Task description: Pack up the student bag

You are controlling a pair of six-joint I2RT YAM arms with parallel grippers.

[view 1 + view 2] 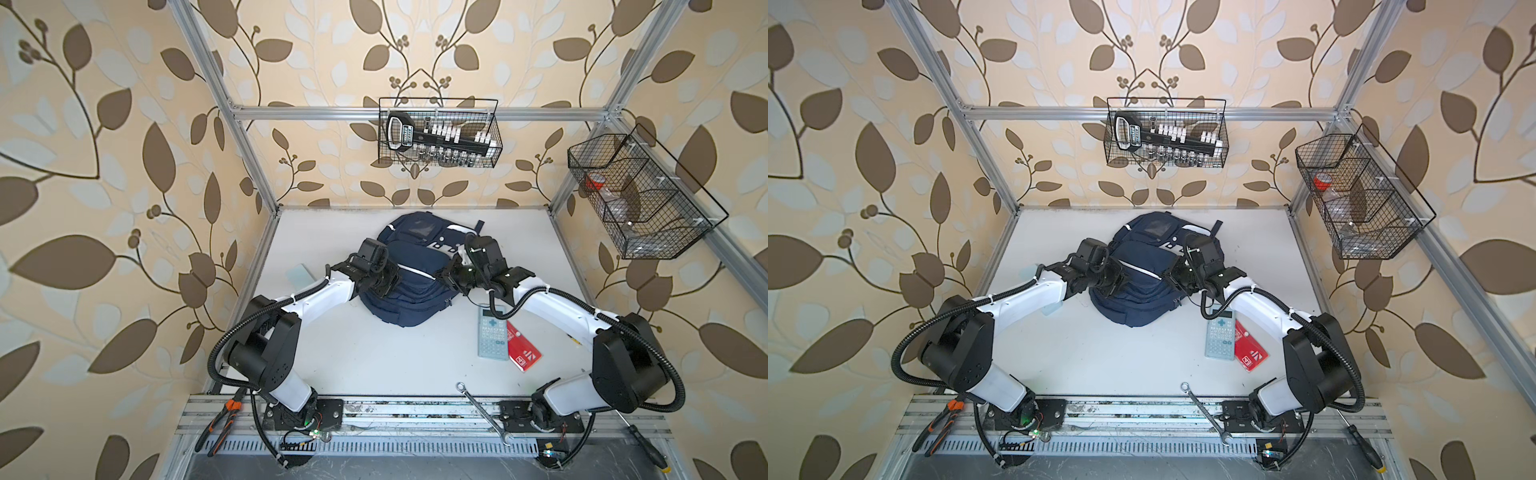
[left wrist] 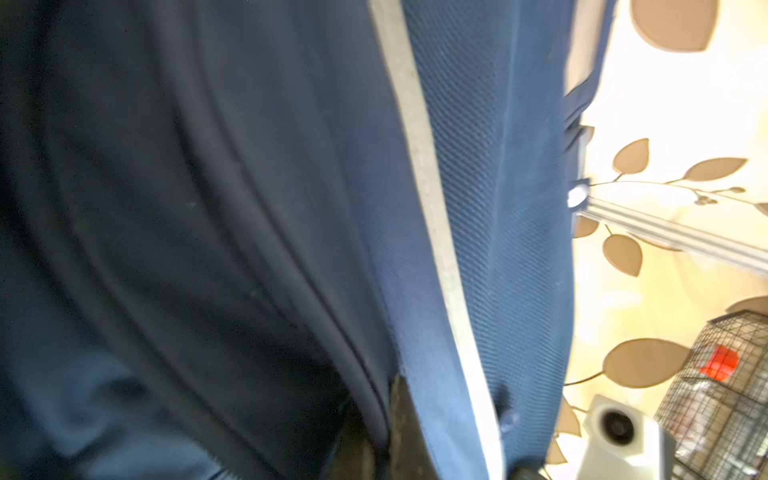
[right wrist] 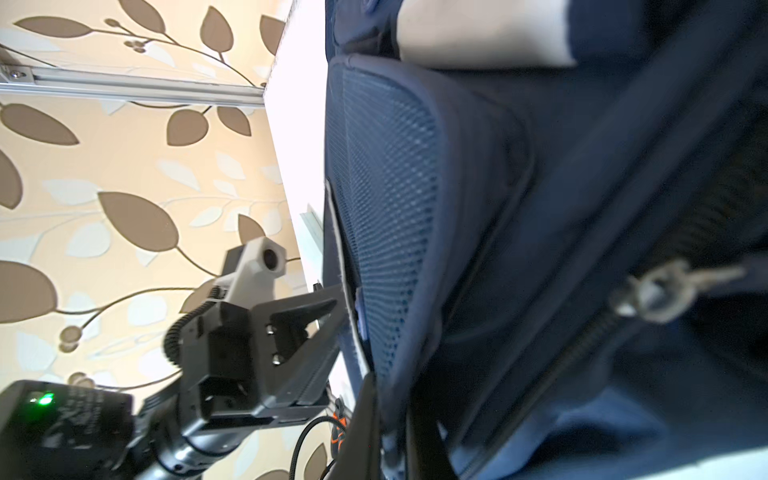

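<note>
The student bag, navy with white stripes, lies in the middle of the white table in both top views. My left gripper is on its left side and my right gripper on its right side. In the left wrist view the left gripper is shut on a fold of the bag's fabric beside a white stripe. In the right wrist view the right gripper is shut on the bag's edge next to a mesh panel; a zip pull hangs nearby.
A light blue calculator and a red packet lie under the right arm. A pale flat item lies left of the bag. A wrench, pliers and a screwdriver rest at the front rail. Wire baskets hang above.
</note>
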